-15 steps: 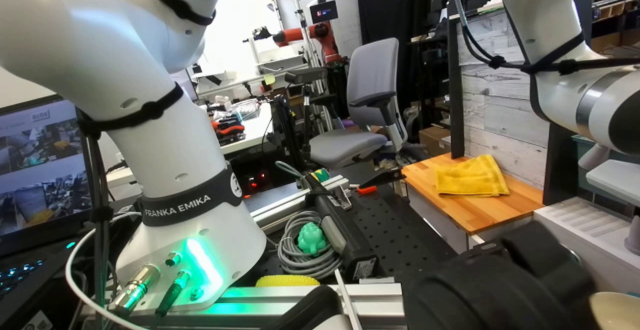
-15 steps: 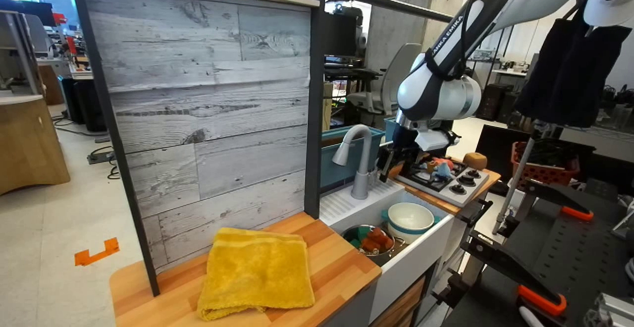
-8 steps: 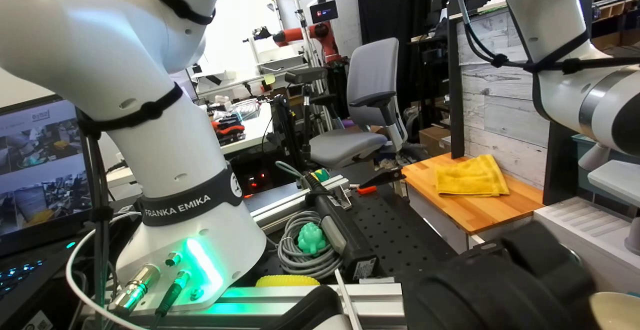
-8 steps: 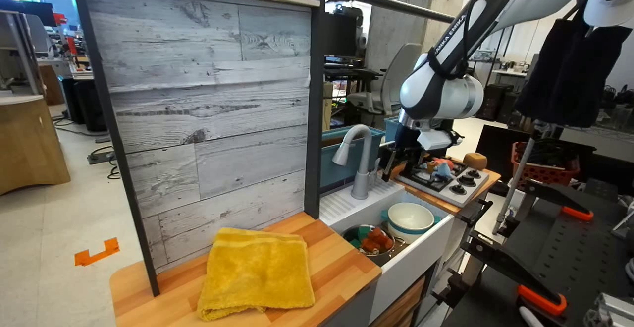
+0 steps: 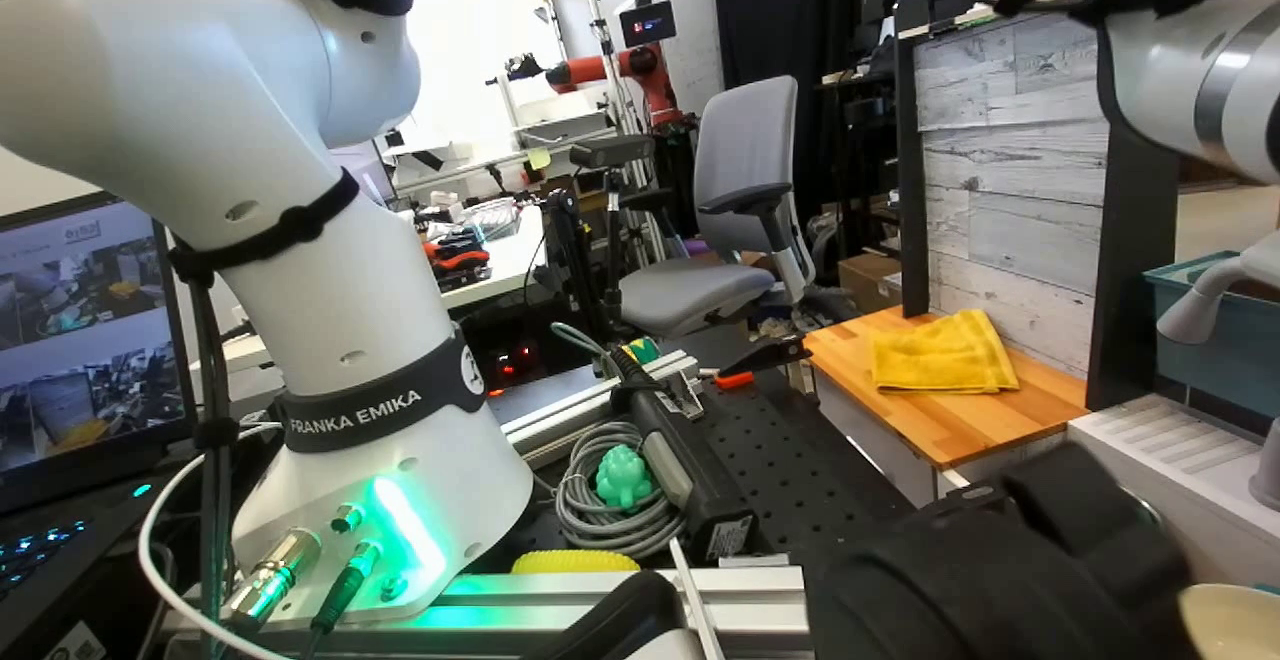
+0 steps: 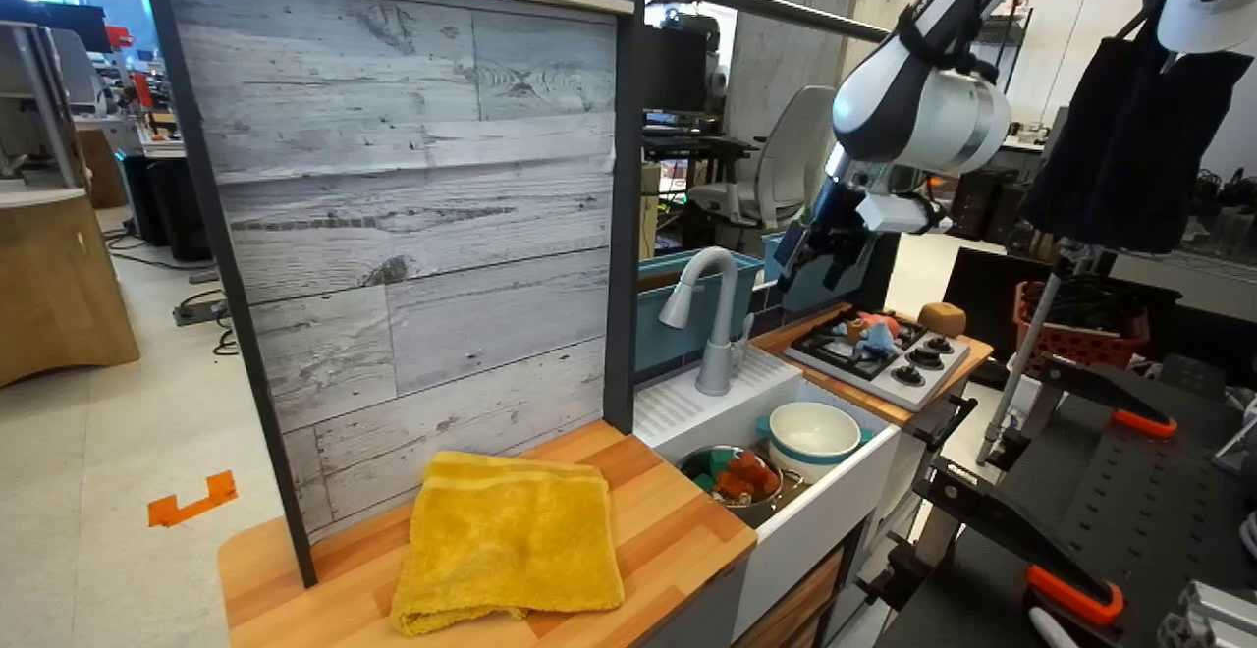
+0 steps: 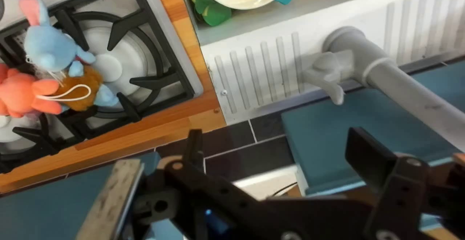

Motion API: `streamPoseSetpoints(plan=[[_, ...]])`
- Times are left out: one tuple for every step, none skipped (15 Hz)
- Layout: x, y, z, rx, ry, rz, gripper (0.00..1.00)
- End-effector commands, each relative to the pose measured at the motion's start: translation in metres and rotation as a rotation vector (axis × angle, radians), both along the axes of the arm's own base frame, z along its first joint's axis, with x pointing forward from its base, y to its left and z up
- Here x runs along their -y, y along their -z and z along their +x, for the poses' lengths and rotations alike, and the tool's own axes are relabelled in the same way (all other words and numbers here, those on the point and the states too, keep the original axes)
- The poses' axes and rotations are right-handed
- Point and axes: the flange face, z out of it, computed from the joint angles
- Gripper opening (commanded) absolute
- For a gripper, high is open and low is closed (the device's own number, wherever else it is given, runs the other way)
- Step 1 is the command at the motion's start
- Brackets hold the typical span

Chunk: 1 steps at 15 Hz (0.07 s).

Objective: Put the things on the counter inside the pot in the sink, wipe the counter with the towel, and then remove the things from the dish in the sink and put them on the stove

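The yellow towel (image 6: pixel 511 540) lies folded on the wooden counter (image 6: pixel 687 520); both show in both exterior views. A metal pot (image 6: pixel 754 513) in the sink holds a red piece (image 6: pixel 748 474) and green ones (image 6: pixel 722 459). Beside it stands a cream dish (image 6: pixel 815 427) with teal handles, its visible inside bare. On the stove (image 6: pixel 908 383) are plush toys: blue (image 7: pixel 49 47), orange (image 7: pixel 25 92) and brown (image 7: pixel 85 89). My gripper (image 7: pixel 274 138) is open with nothing between its fingers, raised above the back edge between sink and stove.
A grey faucet (image 7: pixel 363 65) rises behind the sink, near my fingers. Teal tubs (image 7: pixel 327 142) hang along the back. A green leafy piece (image 7: pixel 214 12) lies beside the dish. A tall plank panel (image 6: pixel 412 187) and dark post (image 6: pixel 621 236) flank the counter; a brown block (image 6: pixel 943 318) sits by the stove.
My arm has risen and tilted, lifting the open gripper clear of the stove's back corner and slightly away from the faucet. The towel, the pot's contents and the plush toys look unmoved.
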Motion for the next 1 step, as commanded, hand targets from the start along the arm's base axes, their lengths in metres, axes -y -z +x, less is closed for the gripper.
streamPoseSetpoints(plan=[[-0.0045,-0.0601,-0.0216,0.060,0.081,0.086,1.00]])
